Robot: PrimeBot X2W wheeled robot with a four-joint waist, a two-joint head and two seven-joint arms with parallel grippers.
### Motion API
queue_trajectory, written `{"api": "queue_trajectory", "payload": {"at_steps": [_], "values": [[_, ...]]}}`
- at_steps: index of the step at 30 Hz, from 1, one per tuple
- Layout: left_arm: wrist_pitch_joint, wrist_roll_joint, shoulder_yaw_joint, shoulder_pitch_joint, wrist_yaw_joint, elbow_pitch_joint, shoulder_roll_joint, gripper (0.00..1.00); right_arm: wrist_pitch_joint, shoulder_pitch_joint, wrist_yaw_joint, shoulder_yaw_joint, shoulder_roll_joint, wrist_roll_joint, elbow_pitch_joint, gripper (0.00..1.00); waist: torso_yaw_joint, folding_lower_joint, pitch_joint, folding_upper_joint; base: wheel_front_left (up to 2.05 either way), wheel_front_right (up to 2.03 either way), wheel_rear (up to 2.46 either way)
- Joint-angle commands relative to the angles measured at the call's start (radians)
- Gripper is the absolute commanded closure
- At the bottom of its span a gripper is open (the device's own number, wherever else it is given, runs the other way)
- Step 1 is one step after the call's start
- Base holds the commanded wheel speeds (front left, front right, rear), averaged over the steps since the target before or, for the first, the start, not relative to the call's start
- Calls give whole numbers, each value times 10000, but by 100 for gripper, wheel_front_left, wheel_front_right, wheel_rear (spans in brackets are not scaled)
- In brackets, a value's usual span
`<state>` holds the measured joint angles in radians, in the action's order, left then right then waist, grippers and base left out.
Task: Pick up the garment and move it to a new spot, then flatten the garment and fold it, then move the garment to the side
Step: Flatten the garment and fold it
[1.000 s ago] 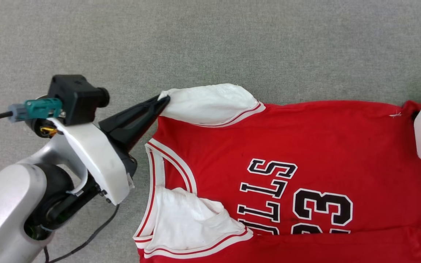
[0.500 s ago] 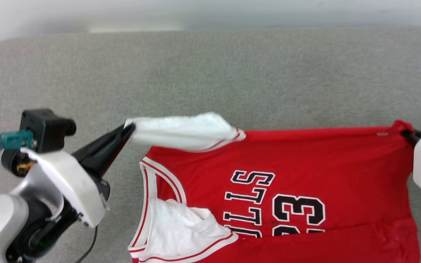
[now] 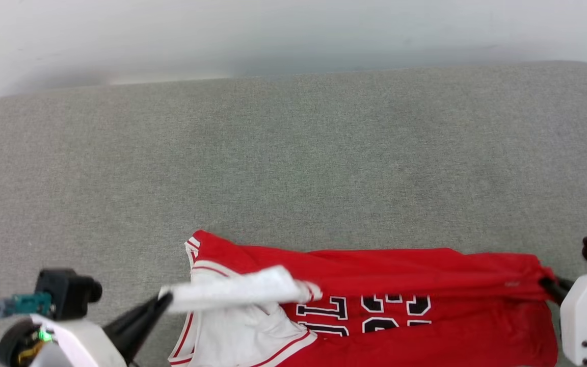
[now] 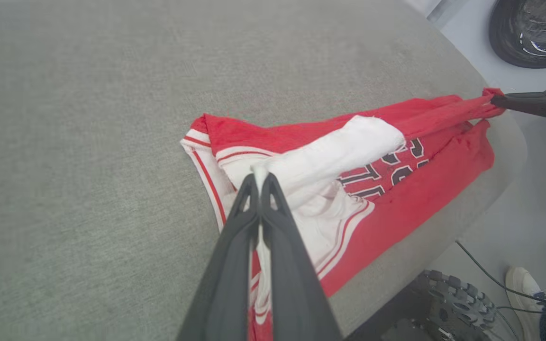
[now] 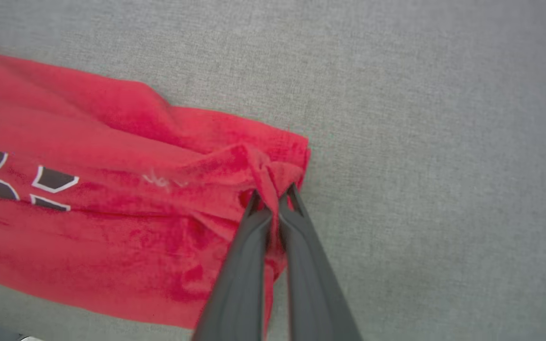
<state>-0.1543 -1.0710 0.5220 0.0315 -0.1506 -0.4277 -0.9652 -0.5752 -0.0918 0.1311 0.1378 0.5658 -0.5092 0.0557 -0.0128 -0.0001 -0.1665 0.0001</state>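
The left gripper (image 3: 164, 300) sits at the lower left of the head view. Its two dark fingers (image 4: 232, 265) are pressed together, point up and to the right, and pinch the white sleeve of the jersey (image 3: 426, 336) at their tips. Behind them the left wrist shell (image 3: 77, 341), white, carries a black camera block (image 3: 67, 291) with a teal plug (image 3: 27, 304). The right gripper (image 3: 547, 283) comes in from the lower right, fingers closed on a bunched red corner and pointing left and slightly up. The white right wrist shell (image 3: 584, 311) stands at the frame's edge.
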Motion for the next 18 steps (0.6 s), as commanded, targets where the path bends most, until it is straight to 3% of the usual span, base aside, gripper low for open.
{"api": "queue_trajectory", "payload": {"at_steps": [1,6,18], "values": [[-9,-50,72,-237,-31,-39,-68,100,-59,177,-7,8,-47,42,-93,100,-10,1,-10,-1,0,0,0],[-295,-127,473,-897,-14,95,-276,100,-103,550,-8,471,248,254,-263,100,-5,1,-99,-1,0,0,0],[-823,514,1605,-216,781,1794,640,100,420,100,-8,1784,813,714,509,100,146,1,-236,-1,0,0,0]]}}
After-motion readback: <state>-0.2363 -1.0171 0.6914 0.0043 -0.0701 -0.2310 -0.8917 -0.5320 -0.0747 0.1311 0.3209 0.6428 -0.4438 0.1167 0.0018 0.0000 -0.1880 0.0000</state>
